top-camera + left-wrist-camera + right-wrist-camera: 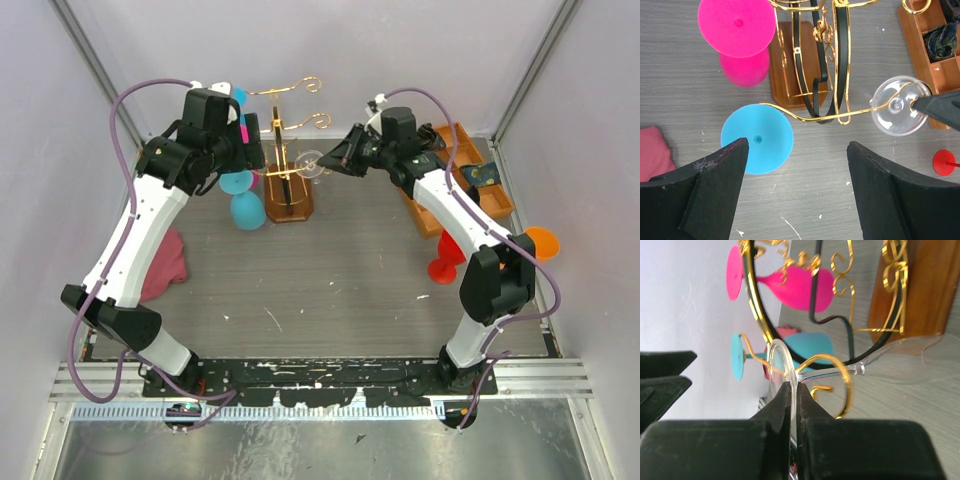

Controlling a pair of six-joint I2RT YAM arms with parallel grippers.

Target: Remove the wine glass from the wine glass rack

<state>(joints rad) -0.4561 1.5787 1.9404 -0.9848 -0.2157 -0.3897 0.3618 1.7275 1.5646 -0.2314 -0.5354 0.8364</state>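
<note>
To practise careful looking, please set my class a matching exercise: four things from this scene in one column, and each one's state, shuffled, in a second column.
Column one:
1. clear wine glass
2. blue glass
3. pink cloth
4. left claw

Column two:
A. open, holding nothing
B. lying on the table
C. foot pinched by the right claw
D. hanging on the wine glass rack, ungripped

Pairs: 1-C, 2-D, 3-B, 4-A
</note>
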